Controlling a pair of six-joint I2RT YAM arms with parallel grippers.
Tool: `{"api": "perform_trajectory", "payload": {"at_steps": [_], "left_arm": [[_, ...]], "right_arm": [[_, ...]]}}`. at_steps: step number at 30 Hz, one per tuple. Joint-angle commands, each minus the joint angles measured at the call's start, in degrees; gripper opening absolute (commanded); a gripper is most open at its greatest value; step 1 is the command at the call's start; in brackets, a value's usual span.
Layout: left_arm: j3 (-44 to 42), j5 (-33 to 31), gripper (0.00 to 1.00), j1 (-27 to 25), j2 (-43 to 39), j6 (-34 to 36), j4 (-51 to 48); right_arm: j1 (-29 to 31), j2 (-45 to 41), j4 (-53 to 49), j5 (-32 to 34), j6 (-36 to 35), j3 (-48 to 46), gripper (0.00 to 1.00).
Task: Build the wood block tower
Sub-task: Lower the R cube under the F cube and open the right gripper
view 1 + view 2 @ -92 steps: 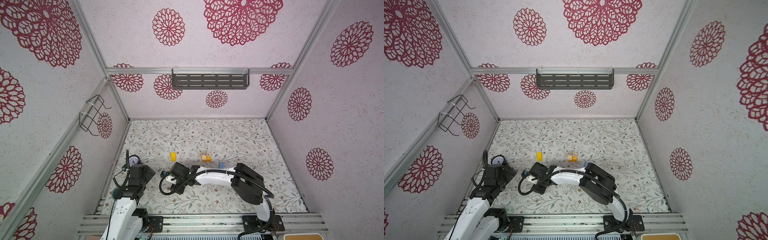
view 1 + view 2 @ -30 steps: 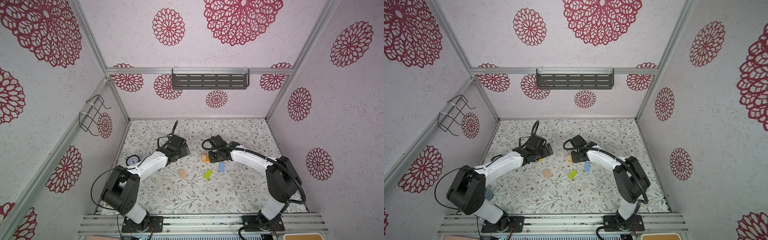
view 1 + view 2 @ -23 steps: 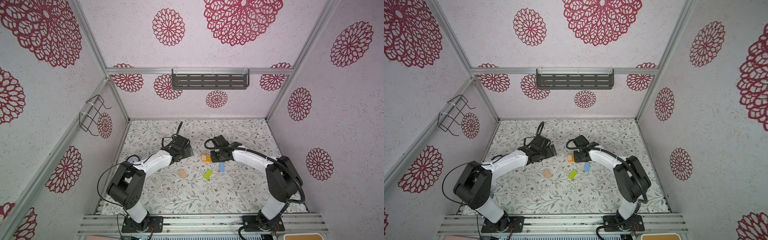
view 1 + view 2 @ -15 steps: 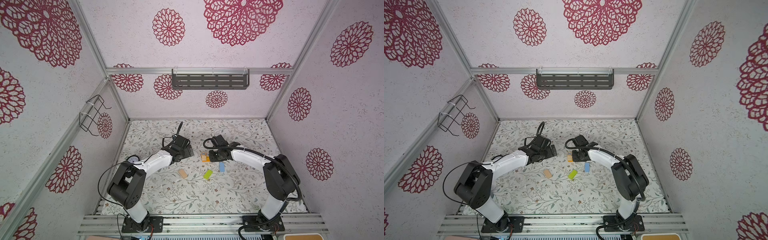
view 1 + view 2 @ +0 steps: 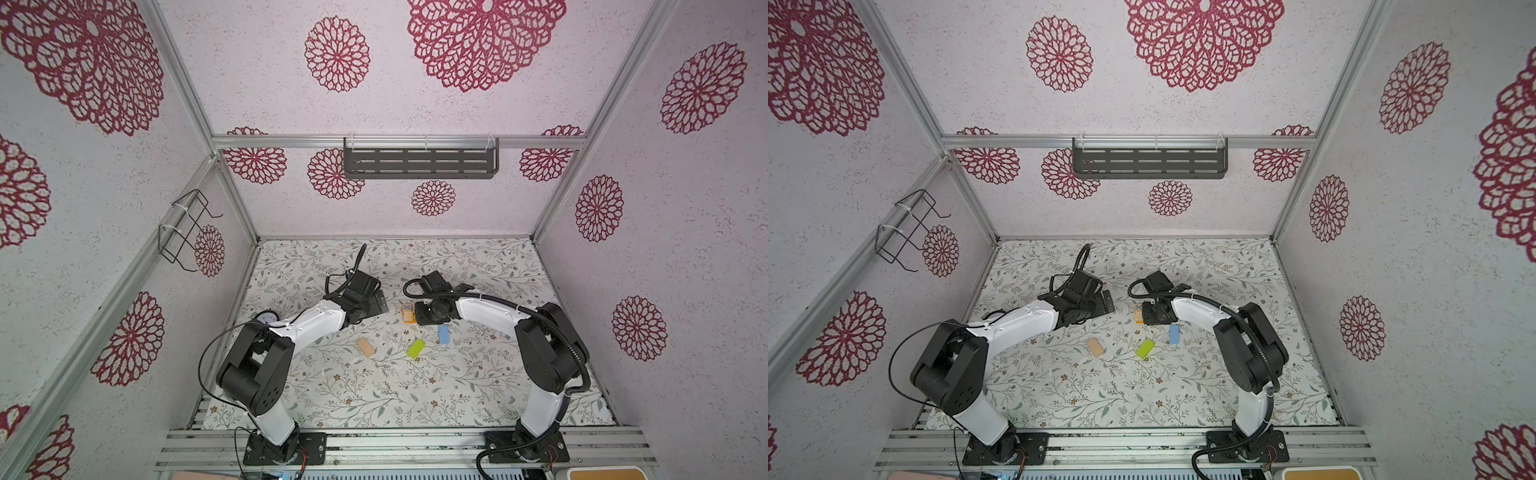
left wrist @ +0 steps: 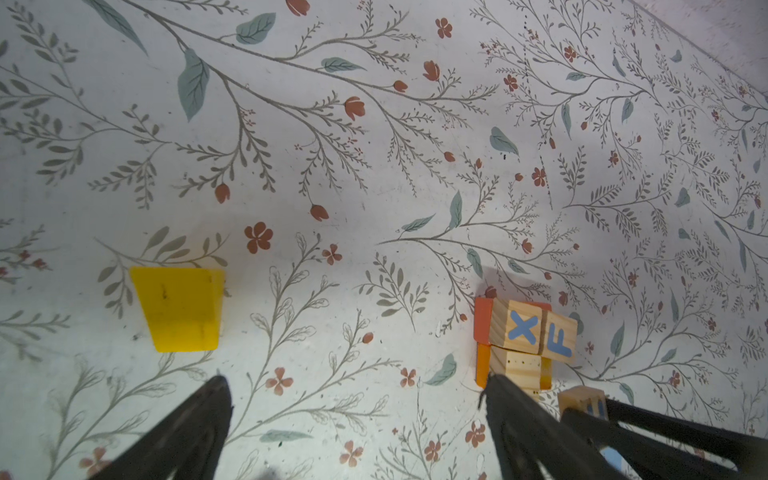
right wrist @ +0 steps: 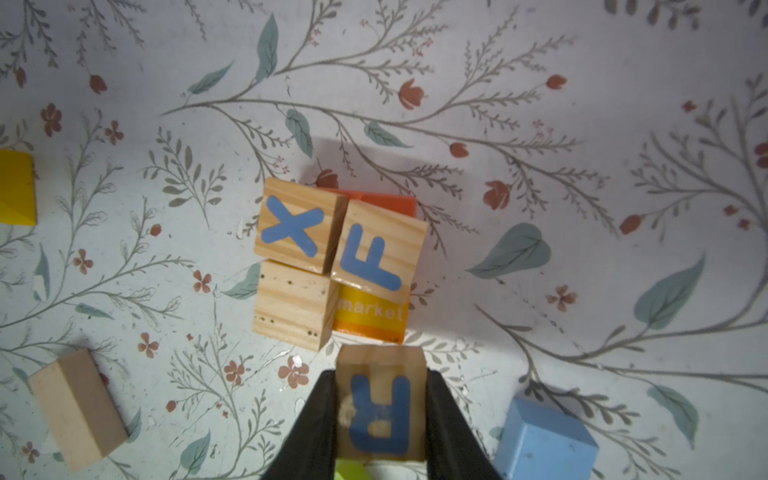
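The tower [image 7: 332,266] is a low stack: three natural-wood cubes, marked X, F and blank, sit on orange blocks, one printed "market". It shows in both top views [image 5: 409,313] [image 5: 1138,314]. My right gripper [image 7: 380,415] is shut on a wood cube lettered R [image 7: 380,409], just beside the stack's near edge. My left gripper [image 6: 355,382] is open over bare mat, with a yellow block [image 6: 178,309] ahead and the stack [image 6: 523,336] by its other finger. Loose wood blocks lie nearer the front: tan [image 5: 365,347], lime green [image 5: 415,348], light blue [image 5: 444,334].
A small round clock [image 5: 268,318] lies at the mat's left edge under the left arm. A dark slotted shelf [image 5: 419,162] hangs on the back wall and a wire basket [image 5: 187,230] on the left wall. Walls close in three sides.
Over the last second the left gripper has moved slightly right toward the stack. The right gripper moves slowly beside the stack with the R cube. Earlier, the right arm reached left across the mat and the left arm was drawn back at the front left.
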Motion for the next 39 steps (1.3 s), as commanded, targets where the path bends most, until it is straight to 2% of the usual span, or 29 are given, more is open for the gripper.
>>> {"api": "perform_trajectory", "payload": {"at_steps": [1,32,39], "left_arm": [[0.3,0.3,0.98,-0.4,0.7,0.4,1.9],[0.1,0.2,0.96,-0.5,0.4,1.0,1.3],[0.0,0.4,0.96,-0.5,0.5,1.0,1.3]], "right_arm": [[-0.3,0.8,0.5,-0.4,0.9,1.9,0.2],[-0.7,2.9,1.0,0.1,1.0,3.9,0.22],[-0.7,2.9,0.9,0.7,1.1,4.0,0.25]]}}
